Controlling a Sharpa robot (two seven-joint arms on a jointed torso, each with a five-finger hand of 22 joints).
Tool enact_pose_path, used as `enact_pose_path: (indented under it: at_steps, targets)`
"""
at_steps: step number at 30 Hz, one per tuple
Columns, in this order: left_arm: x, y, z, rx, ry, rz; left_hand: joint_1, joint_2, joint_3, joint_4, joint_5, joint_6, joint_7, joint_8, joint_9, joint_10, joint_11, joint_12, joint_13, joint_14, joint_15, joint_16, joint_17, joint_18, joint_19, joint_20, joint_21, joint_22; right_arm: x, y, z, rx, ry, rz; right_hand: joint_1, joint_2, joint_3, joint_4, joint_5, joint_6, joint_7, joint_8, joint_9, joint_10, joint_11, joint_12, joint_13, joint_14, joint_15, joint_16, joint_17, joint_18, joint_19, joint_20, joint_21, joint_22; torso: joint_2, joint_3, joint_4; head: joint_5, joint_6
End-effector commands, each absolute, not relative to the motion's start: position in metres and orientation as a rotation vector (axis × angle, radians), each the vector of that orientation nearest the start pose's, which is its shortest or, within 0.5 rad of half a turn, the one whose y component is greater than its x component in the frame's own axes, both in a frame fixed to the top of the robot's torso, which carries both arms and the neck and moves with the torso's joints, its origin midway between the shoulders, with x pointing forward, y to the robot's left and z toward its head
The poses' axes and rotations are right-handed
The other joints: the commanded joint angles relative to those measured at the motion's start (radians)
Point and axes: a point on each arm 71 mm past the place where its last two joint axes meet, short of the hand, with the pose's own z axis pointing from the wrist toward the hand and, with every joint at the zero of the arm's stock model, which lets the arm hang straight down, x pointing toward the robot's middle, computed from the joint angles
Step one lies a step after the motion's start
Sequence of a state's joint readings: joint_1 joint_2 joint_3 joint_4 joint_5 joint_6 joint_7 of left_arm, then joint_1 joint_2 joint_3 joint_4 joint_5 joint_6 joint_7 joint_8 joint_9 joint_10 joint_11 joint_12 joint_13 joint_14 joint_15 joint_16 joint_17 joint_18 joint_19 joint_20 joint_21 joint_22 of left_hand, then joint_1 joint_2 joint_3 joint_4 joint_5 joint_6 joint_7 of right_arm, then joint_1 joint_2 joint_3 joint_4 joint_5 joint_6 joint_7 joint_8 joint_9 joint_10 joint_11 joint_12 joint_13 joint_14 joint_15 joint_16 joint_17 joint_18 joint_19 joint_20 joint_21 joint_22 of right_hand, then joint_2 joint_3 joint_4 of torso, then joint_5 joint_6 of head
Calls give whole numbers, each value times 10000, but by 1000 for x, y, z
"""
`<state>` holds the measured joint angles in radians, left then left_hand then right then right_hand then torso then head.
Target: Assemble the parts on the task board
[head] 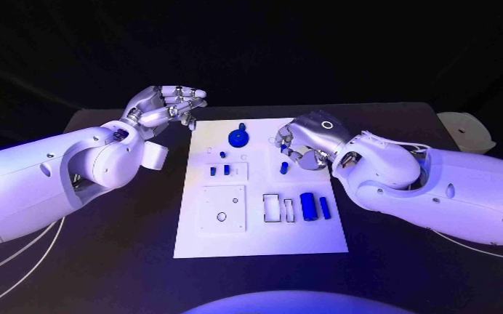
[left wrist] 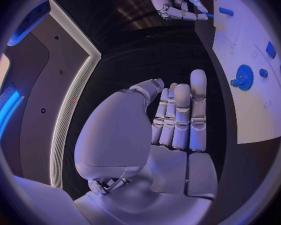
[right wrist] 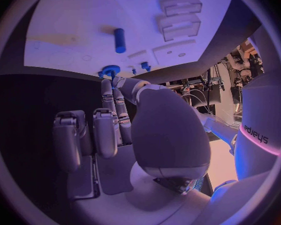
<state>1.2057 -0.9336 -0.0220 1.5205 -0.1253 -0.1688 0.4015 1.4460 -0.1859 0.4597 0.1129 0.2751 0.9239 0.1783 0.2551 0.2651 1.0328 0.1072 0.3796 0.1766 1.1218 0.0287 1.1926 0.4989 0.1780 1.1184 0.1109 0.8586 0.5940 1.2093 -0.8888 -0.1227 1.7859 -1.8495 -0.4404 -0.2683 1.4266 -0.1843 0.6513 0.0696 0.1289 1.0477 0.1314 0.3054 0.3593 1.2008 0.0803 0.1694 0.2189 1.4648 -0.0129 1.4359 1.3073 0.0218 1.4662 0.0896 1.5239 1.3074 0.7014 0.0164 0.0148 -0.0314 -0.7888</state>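
The white task board [head: 262, 234] lies in the middle of the table. On it are a blue gear [head: 239, 137], small blue pegs [head: 219, 170], another blue peg [head: 284, 168] and a thick blue cylinder [head: 308, 206] beside a thin one [head: 325, 207]. My right hand [head: 310, 138] hovers over the board's far right part, fingertips curled down and pinching what looks like a small blue part [head: 282, 146]. That pinch also appears in the left wrist view [left wrist: 192, 2]. My left hand [head: 166, 107] is raised off the board's far left corner, fingers [left wrist: 181, 117] bent and side by side, holding nothing.
The board has a square plate with a hole [head: 223, 208] and clear rectangular slots [head: 278, 208]. A pale object [head: 467, 131] sits at the table's far right edge. Bare black table [head: 115, 241] lies on both sides of the board.
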Motion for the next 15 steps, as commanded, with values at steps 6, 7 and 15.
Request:
enact_pose_path:
  at_steps: [6, 7, 15]
  targets:
    - [490, 239, -165, -9570, 14471, -15946, -42, -72, 82, 1, 22, -71, 21, 50, 13, -63, 10, 35, 8, -51, -2, -55, -9, 58, -69, 14, -62, -13, 391, -113, -175, -4125, 13867, 8272, -67, -3, 23, -89, 49, 38, 9, 37, 18, 252, -206, -18, 6, 578, -49, 36, 357, -101, 853, -50, -25, 2405, -13, -25, 31, 694, -58]
    - [490, 238, -165, -9572, 14471, -15944, -42, -72, 82, 1, 22, -71, 21, 50, 13, -63, 10, 35, 8, -51, -2, -55, -9, 58, -69, 14, -62, -13, 390, -110, -177, -4118, 13890, 8369, -67, -3, 23, -89, 49, 38, 9, 37, 18, 252, -206, -18, 6, 578, -49, 36, 357, -101, 853, -50, -25, 2405, -7, -24, 29, 780, -75]
    - [493, 233, -166, -9601, 14473, -15917, -74, -63, 92, 9, 20, -74, 24, 57, 18, -77, 13, 65, 19, -59, 5, -57, -20, 59, -75, 21, -72, -18, 387, -98, -201, -4072, 14356, 8741, -79, -8, 34, -116, 77, 27, 17, 30, 22, 251, -201, -37, 7, 578, -47, 39, 362, -96, 844, -51, -47, 2396, 10, -37, 25, 1371, -285]
